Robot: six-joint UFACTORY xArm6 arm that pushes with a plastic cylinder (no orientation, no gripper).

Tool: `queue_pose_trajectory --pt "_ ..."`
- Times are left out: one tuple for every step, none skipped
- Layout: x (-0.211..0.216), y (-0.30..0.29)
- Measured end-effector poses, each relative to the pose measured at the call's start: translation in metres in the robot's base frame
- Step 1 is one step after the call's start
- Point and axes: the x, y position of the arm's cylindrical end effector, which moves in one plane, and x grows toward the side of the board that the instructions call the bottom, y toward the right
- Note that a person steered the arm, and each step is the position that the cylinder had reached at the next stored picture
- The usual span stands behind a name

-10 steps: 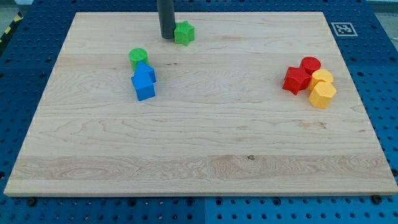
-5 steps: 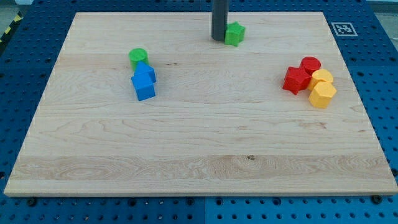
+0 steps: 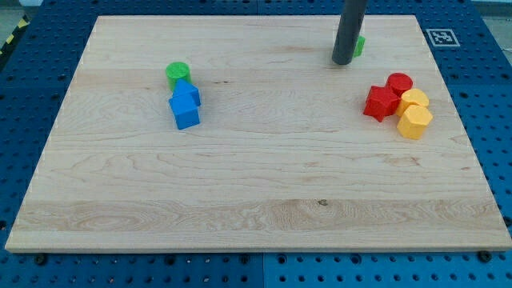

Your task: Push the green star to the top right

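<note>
Rod and block met near the view's top right: my tip sat on the board, pressed against the view's left side of the green star, which showed only as a thin green sliver past the rod's right edge. With no jaws to open or close, the rod held nothing; it could only lean on the star from one side.

The star lay just to the view's right of my tip and a little toward the top, touching it as far as I could judge, though the rod hid most of the block and the contact itself. It stood close to the board's top edge, right of the middle, but short of the corner.

The risk, as I judged it, came from that off-centre contact. With the star sitting slightly above the tip's line, a straight push to the right could let it roll off the rod toward the top and slip over the wooden board edge. Its points would also make it spin rather than slide cleanly.

Farther out, a red block, a second red block and two yellow blocks huddled at the view's right, below the star and clear of it. A green cylinder and blue blocks sat well apart at the left.
</note>
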Motion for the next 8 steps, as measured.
queue_pose_trajectory --pt "-0.009 0.000" --pt "-0.021 0.000" --pt "-0.041 0.000" --pt "-0.062 0.005" --pt "-0.087 0.019" --pt "-0.099 0.033" --pt "-0.099 0.021" --pt "-0.099 0.006"
